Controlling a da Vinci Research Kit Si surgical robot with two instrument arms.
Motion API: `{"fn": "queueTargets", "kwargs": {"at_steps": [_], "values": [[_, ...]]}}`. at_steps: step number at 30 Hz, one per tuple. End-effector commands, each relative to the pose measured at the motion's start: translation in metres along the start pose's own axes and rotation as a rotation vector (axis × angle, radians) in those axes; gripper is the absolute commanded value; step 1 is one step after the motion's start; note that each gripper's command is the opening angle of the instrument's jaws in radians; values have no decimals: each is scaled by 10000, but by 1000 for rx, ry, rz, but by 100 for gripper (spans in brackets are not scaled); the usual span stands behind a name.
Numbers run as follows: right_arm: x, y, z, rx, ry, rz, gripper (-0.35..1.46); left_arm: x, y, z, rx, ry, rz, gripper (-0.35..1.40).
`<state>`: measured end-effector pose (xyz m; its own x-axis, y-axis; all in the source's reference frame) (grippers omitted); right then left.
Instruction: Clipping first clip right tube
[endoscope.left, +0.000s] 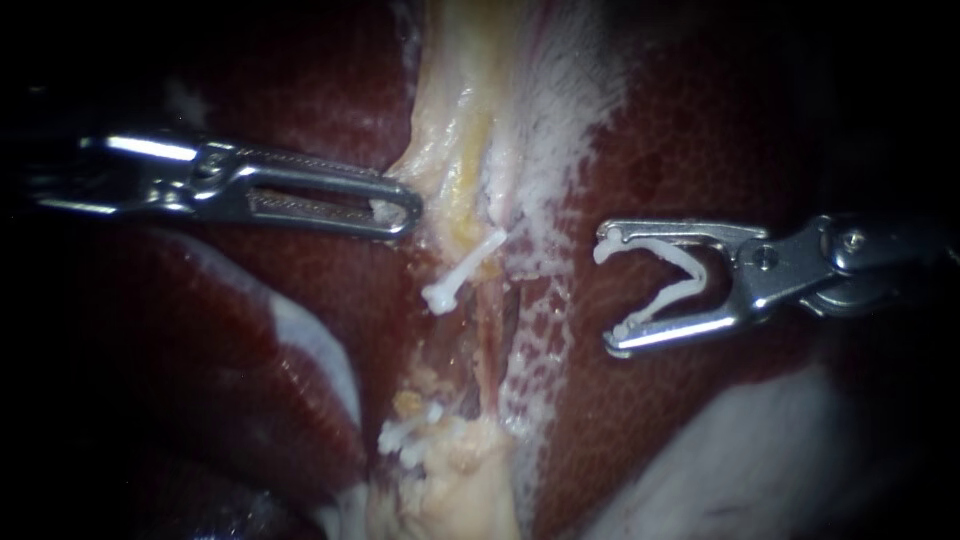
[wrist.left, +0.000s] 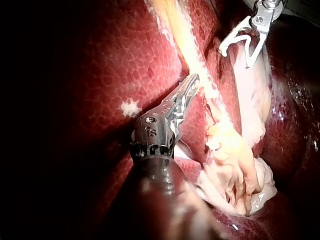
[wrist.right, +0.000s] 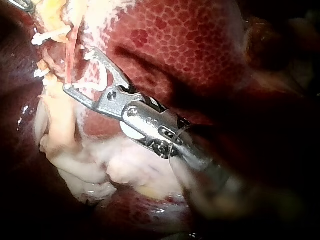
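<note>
Right instrument (endoscope.left: 606, 295), jaws spread wide, holding an open white clip (endoscope.left: 665, 303); left instrument (endoscope.left: 400, 212), jaws closed, touches pale tissue (endoscope.left: 450, 150). The thin tube (endoscope.left: 490, 335) looks soft, slippery and fragile: encircle it squarely.

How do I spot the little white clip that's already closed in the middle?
Find the pale yellowish strip running down the middle between the dark red liver lobes. Halfway down, just beyond the tip of the left instrument, a small white clip lies slanted across it. Unlike the V-shaped clip the right instrument carries, it is squeezed flat like a tiny bar.
</note>
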<state>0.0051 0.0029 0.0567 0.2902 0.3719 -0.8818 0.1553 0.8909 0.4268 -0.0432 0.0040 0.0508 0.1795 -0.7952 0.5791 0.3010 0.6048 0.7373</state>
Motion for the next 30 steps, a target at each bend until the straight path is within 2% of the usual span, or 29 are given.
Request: {"fn": "queueTargets", "kwargs": {"at_steps": [1,7,12,18,22,26,30], "values": [[0,0,0,0,0,0,60,0,0,0,0,0,0,-33],[-3,-2,1,0,0,9,60,0,1,-1,1,0,0,-32],[-20,-8,13,12,2,36,60,-1,3,-9,7,2,0,-32],[-44,-17,43,38,-2,69,60,-9,18,-33,-15,-3,-6,-32],[-54,-20,63,52,-4,89,60,-19,26,-52,-29,-7,-14,-32],[-59,-18,79,58,-6,102,60,-28,27,-68,-41,-10,-21,-32],[-63,-11,92,66,-8,107,60,-31,23,-75,-44,-7,-30,-32]]}}
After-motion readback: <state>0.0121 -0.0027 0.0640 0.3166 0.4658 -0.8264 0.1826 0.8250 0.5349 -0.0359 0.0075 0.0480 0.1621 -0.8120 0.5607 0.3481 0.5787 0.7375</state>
